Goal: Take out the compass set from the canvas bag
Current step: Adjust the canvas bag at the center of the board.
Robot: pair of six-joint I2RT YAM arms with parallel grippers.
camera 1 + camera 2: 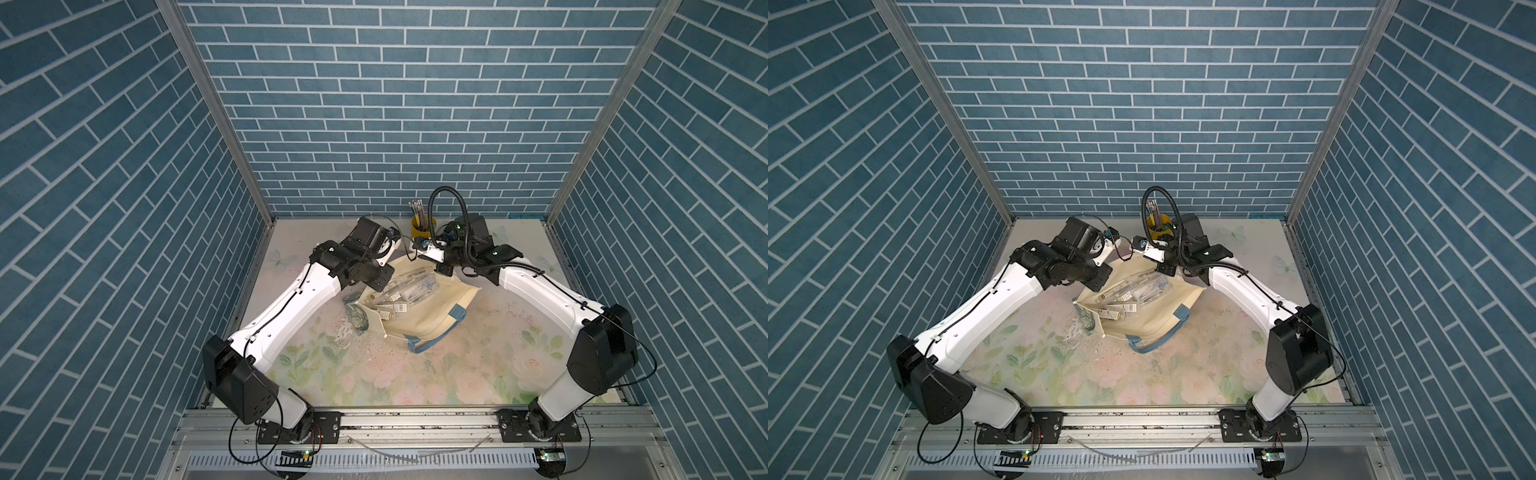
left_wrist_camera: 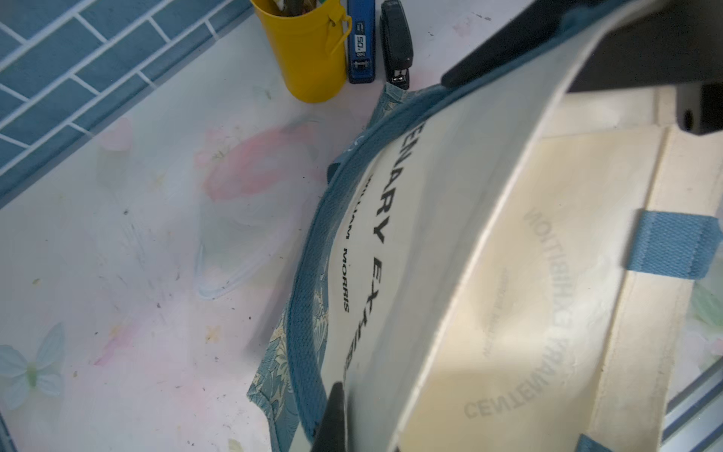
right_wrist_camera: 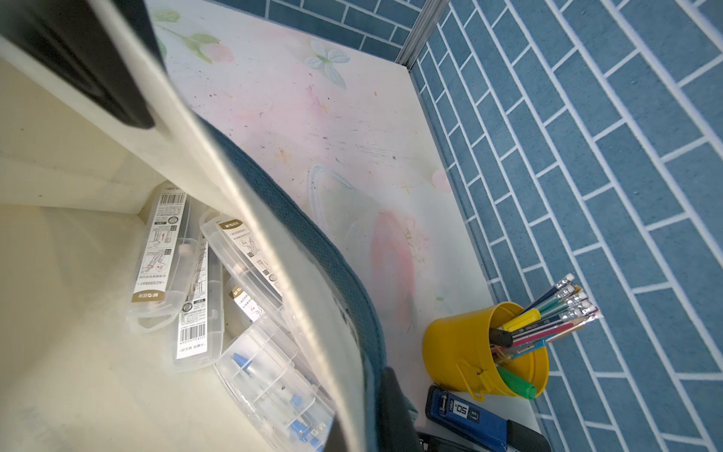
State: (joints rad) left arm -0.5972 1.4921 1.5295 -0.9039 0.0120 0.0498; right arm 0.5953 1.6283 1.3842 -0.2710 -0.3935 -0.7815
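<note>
The canvas bag lies open mid-table, cream with light blue handles and a teal leaf end panel. Several clear plastic compass set cases lie loose inside it. My left gripper is shut on the bag's far rim; one dark finger presses the printed cloth and the other is hidden behind it. My right gripper is shut on the same rim a little further right, by the blue strap. Between them the rim is held up.
A yellow pencil cup full of pencils stands just behind the bag near the back wall. Beside it lie a blue stapler and a black stapler.
</note>
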